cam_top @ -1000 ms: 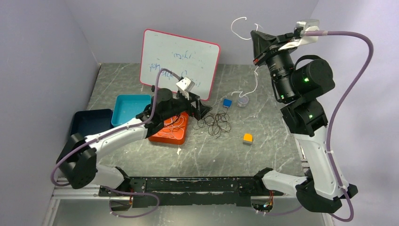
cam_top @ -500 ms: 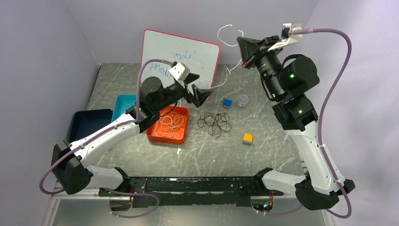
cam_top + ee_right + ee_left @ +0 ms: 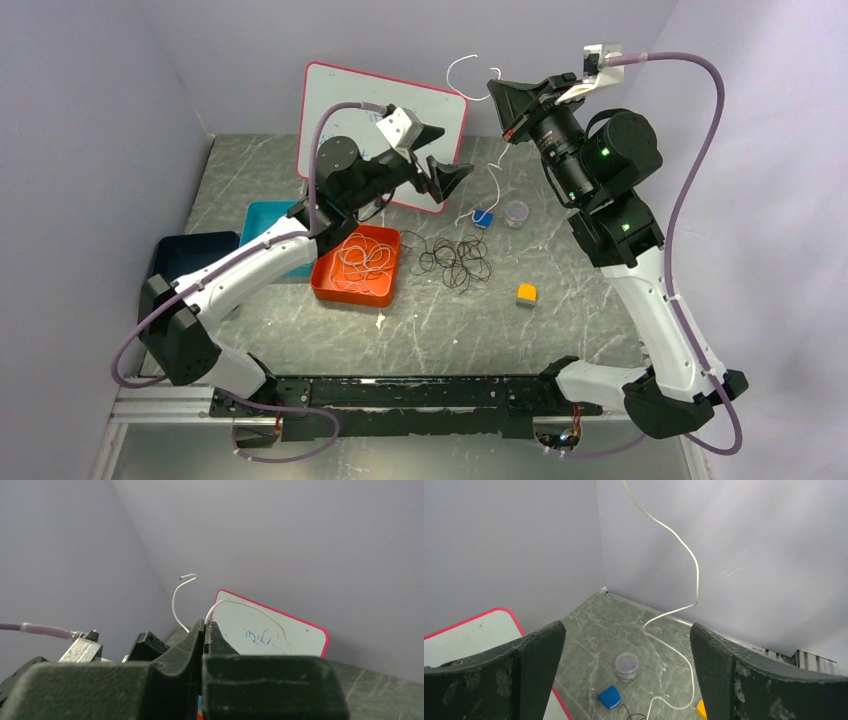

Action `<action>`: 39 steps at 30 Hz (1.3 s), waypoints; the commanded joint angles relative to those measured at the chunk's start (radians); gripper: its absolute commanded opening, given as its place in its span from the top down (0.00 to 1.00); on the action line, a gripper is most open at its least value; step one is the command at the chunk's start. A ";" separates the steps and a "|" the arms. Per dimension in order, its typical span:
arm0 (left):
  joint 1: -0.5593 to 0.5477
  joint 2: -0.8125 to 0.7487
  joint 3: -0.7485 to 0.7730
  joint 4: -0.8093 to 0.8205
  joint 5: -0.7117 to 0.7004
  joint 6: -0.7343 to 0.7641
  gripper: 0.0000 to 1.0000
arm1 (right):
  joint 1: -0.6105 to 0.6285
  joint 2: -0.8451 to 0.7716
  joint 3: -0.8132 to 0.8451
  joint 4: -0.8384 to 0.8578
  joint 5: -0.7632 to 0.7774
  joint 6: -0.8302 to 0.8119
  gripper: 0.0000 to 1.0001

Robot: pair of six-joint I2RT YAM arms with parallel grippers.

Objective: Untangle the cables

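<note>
The right jaws are pinched shut on a white cable (image 3: 697,580), held high so it dangles free above the surface (image 3: 560,330). The left jaws gape wide beside it, empty. If its tail were to snag on the black tangle, a higher lift could drag the tangle, or the wire could slip out.

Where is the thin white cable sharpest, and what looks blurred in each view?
Left wrist view: thin white cable crisp against the lilac wall, open left gripper slightly soft at its edges. Right wrist view: closed right gripper soft, filling the foreground. Top external view: even light, faint shadows, cable thin and faint.
</note>
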 commanded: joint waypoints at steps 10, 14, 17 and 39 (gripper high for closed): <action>-0.011 0.078 0.085 0.154 0.167 -0.056 0.03 | -0.005 0.002 -0.013 0.026 -0.037 0.046 1.00; -0.014 0.114 0.111 0.182 0.185 -0.076 0.05 | -0.005 0.000 -0.017 0.033 -0.059 0.061 1.00; -0.014 0.154 0.143 0.183 0.190 -0.084 0.17 | -0.005 -0.007 -0.020 0.033 -0.061 0.069 1.00; -0.014 0.212 0.193 0.098 0.205 -0.116 0.93 | -0.005 -0.034 -0.078 0.047 -0.032 0.060 1.00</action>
